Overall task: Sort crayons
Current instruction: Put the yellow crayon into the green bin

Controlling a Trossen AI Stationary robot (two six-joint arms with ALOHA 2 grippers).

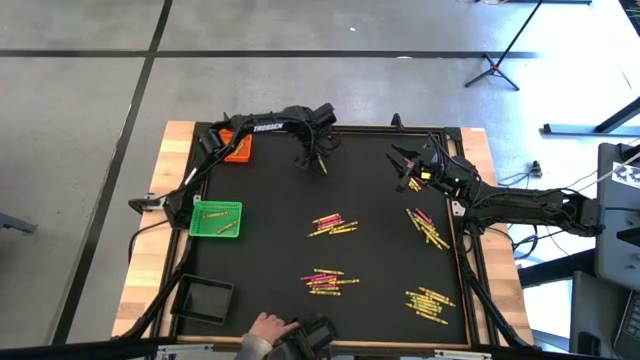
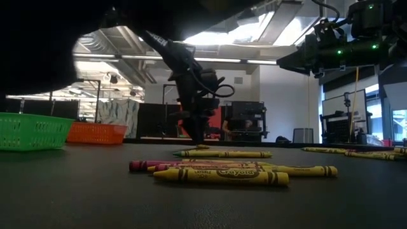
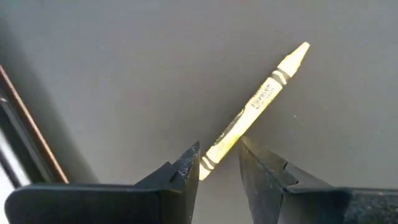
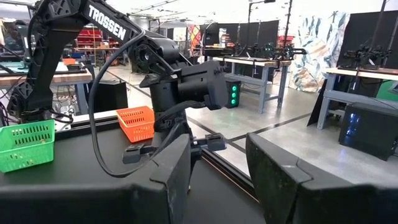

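A yellow crayon [image 3: 261, 96] lies slanted on the black mat near the far edge, also seen from above as the crayon [image 1: 321, 166]. My left gripper [image 3: 219, 155] points down at it, open, one finger on each side of its flat end; the gap is wider than the crayon. It stands low over the mat in the low view [image 2: 194, 137]. My right gripper [image 4: 219, 155] hangs level and open above the mat's far right [image 1: 405, 160], holding nothing. More crayons lie in loose groups [image 1: 333, 225], [image 1: 328, 281], [image 1: 428, 228], [image 1: 430, 302]. My left gripper comes from above with its fingers across the crayon's flat end [image 3: 210, 163]. That end lies close against one fingertip [image 3: 189, 163]. Whether it touches, I cannot tell. The crayon's pointed end reaches out beyond the fingers.
An orange tray [image 1: 237, 148] sits at the far left, a green tray [image 1: 216, 218] at the left and a black tray [image 1: 205, 298] at the near left. A person's hand [image 1: 265, 328] rests at the near edge. A wooden rim [image 1: 470, 250] frames the mat.
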